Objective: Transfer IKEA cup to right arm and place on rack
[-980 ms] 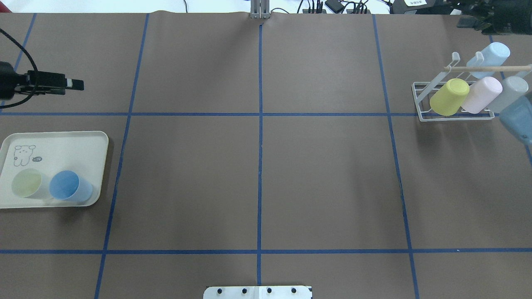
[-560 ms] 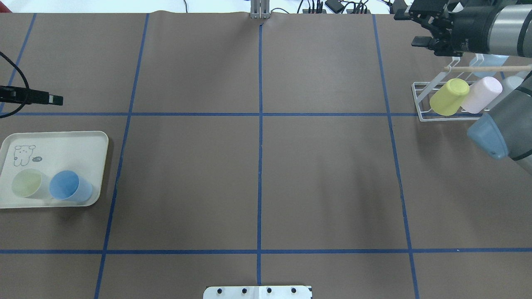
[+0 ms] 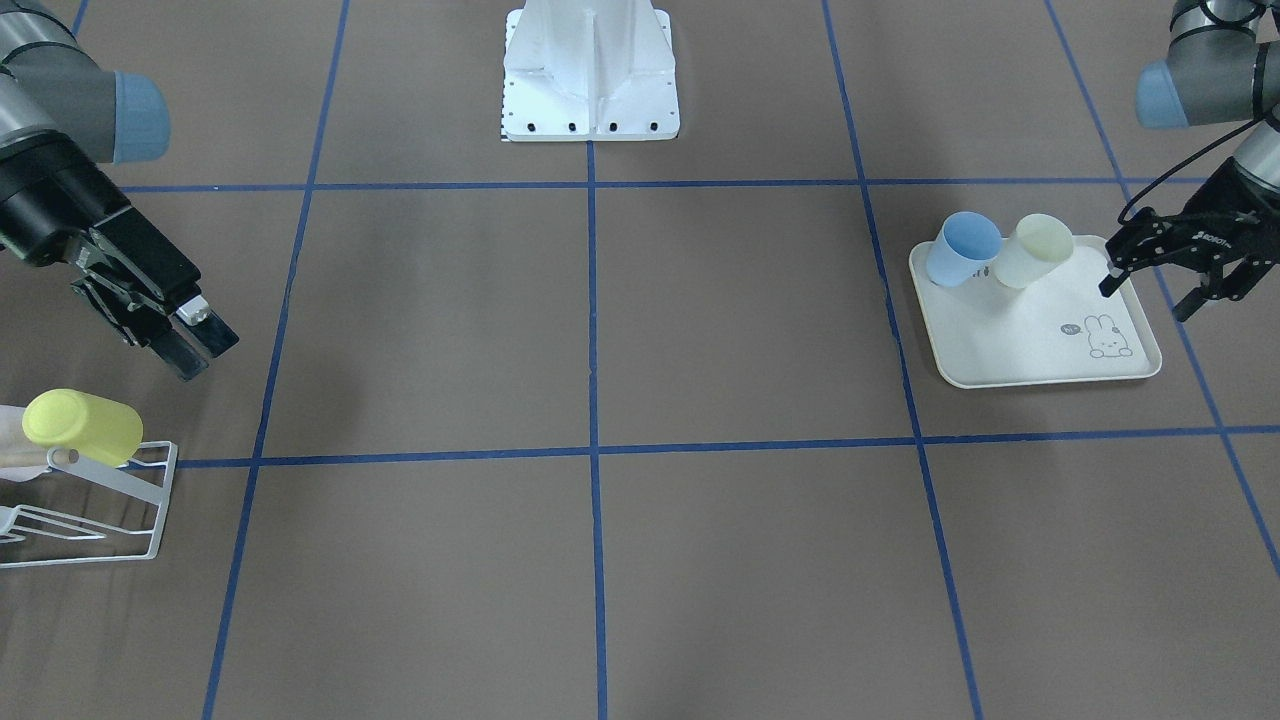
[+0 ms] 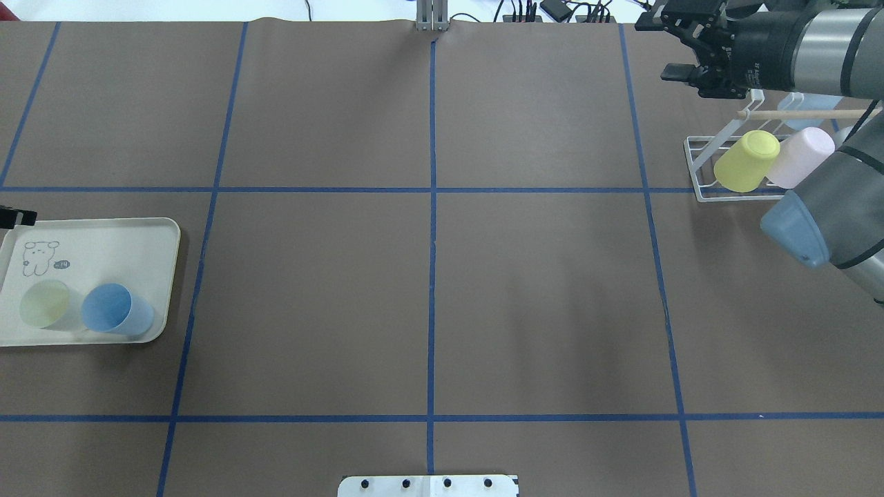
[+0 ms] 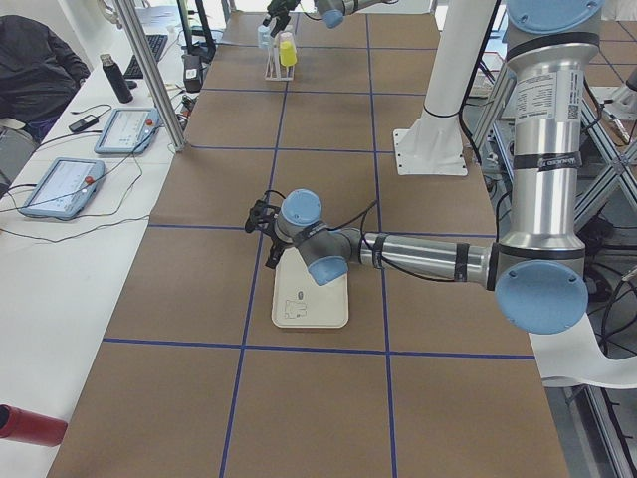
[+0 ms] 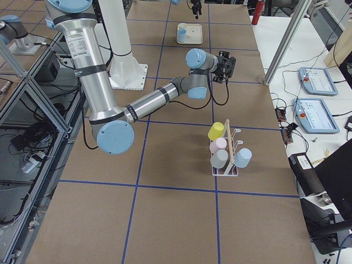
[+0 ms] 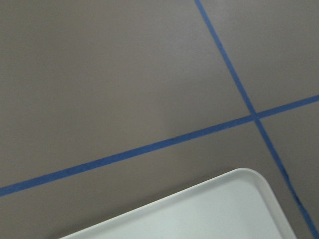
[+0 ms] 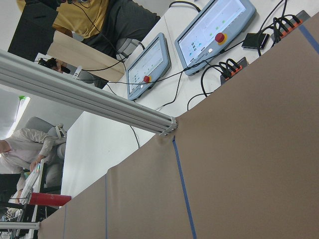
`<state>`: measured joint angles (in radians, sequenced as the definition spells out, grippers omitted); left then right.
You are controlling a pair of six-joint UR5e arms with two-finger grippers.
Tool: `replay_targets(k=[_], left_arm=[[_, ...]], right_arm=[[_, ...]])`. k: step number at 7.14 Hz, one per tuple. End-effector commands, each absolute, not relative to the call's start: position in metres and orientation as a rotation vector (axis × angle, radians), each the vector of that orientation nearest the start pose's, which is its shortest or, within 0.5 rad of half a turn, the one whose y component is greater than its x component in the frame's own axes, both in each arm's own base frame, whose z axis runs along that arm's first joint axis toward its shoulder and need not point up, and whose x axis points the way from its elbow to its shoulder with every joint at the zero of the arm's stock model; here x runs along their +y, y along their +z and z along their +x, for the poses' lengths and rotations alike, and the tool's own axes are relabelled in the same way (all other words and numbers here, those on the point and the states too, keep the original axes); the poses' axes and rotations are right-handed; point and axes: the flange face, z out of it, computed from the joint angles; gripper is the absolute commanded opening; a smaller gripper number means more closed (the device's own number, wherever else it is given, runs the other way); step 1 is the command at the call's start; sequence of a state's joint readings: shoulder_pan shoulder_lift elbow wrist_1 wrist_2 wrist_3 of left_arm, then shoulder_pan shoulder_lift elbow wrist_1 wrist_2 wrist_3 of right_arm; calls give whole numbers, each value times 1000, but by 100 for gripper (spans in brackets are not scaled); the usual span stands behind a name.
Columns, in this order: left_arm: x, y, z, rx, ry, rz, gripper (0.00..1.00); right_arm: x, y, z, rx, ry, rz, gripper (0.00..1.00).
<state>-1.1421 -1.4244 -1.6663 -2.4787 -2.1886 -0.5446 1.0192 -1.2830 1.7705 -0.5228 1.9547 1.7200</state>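
Brown paper tabletop, blue tape grid.

Front view: black left gripper hangs at the edge of the cream rabbit-print tray, fingers spread, nothing between them. Blue plastic cup and pale yellow plastic cup sit side by side on the tray.

Overhead: black right gripper, fingers spread, empty, near the white wire rack, which carries other cups.

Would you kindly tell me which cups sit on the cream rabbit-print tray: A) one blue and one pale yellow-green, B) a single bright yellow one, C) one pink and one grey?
A: the blue plastic cup and the pale yellow-green plastic cup sit side by side at one end of the cream rabbit-print tray, and no other cup is on it.
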Motion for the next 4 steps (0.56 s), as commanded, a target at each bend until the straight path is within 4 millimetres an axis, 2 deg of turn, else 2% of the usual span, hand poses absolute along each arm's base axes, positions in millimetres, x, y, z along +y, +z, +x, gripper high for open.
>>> replay_targets(k=[1,2,4], left_arm=[[-436,591,141,851,191,396,99],[-418,595,154,855,229,364,99],[-375,587,147,860,265,341,99]], right_arm=[[-527,287,-214,-1536,625,366,100],[-527,287,-214,-1536,624,365,100],[-527,288,-214,-1535,626,365,100]])
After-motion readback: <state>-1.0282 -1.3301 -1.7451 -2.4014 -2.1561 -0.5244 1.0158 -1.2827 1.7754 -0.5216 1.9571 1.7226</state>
